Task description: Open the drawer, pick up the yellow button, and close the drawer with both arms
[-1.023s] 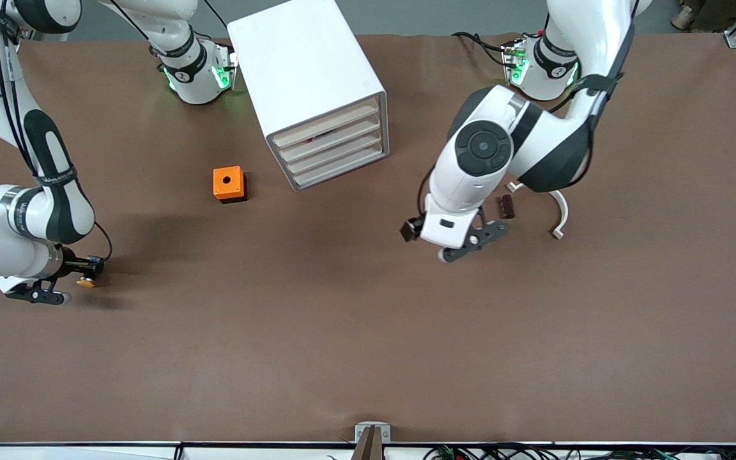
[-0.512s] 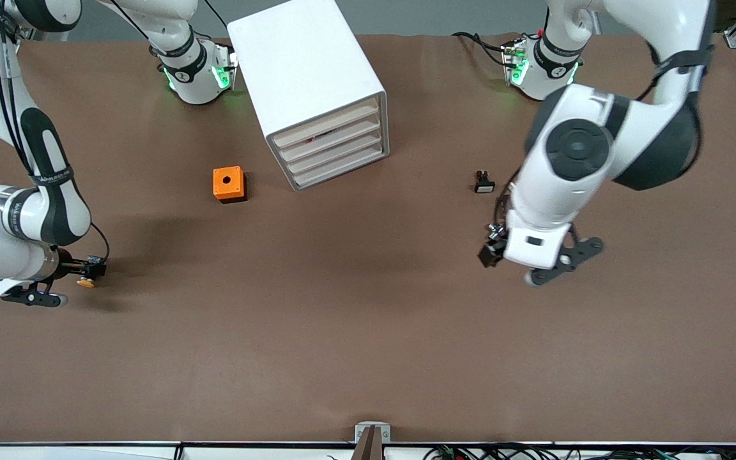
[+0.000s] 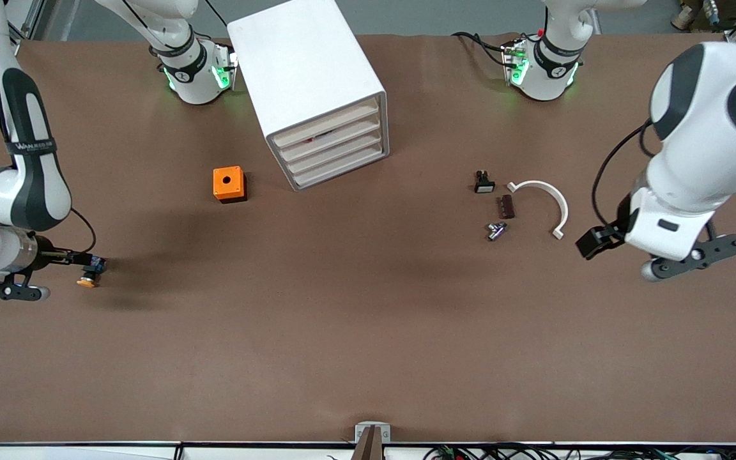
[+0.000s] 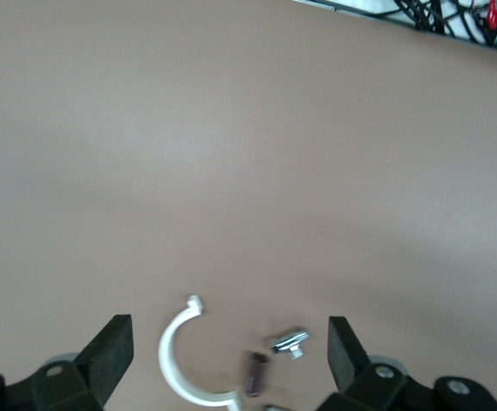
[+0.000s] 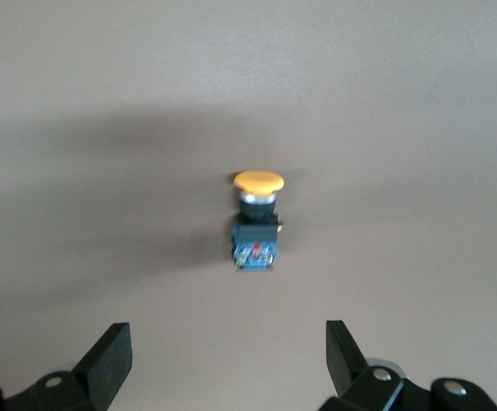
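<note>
Both of my grippers are spread wide with nothing between the fingers. My right gripper (image 5: 227, 364) hangs near the right arm's end of the table, with the button (image 3: 89, 273) lying on its side on the table (image 3: 368, 332), well apart from the cabinet (image 3: 307, 83) and nearer to the front camera than it. Only my right wrist view shows the button's (image 5: 255, 224) orange cap and blue-and-black body clearly; from the front it is a speck. My left gripper (image 3: 694, 255) hovers near the left arm's end. Its wrist view catches the white curved clip (image 4: 180, 360), a small metal part (image 4: 290, 341) and a dark piece (image 4: 255, 381), but not the cabinet. The front view alone shows the drawer (image 3: 328, 124) shut, flush with those below it, the orange cube (image 3: 228, 183) just beside the cabinet, and a small black switch (image 3: 483, 182).
</note>
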Tool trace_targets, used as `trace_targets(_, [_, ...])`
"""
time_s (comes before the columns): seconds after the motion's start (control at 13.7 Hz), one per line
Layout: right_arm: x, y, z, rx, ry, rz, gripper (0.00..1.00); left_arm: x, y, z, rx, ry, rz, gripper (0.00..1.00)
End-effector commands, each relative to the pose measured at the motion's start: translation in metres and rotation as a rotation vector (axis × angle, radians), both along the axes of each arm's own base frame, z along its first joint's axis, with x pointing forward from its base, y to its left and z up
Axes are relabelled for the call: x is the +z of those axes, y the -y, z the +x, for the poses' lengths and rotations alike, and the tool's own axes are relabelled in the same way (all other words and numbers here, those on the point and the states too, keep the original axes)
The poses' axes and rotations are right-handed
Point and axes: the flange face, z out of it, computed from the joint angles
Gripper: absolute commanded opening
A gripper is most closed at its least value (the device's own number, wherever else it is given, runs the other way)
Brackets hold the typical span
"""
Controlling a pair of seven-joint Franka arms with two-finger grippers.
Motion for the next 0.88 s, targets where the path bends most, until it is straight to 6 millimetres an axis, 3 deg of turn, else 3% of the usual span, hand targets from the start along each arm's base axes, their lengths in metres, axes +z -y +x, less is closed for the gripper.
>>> trace_targets(0.0, [0.049, -0.018, -0.014, 0.012, -0.008, -0.016, 1.00, 0.031, -0.018, -0.027, -0.098, -0.029, -0.020, 1.00])
trace_targets(0.22, [0.107, -0.048, -0.030, 0.031, -0.014, -0.014, 1.00, 0.054, -0.040, -0.064, -0.088, -0.036, -0.054, 1.00])
trace_targets(0.51, [0.159, -0.075, -0.054, 0.013, -0.006, 0.077, 1.00, 0.072, -0.050, -0.120, -0.081, -0.048, -0.099, 1.00])
trace_targets(0.8, [0.211, -0.111, -0.074, 0.064, 0.038, 0.084, 1.00, 0.073, -0.060, -0.135, -0.131, -0.082, -0.091, 1.00])
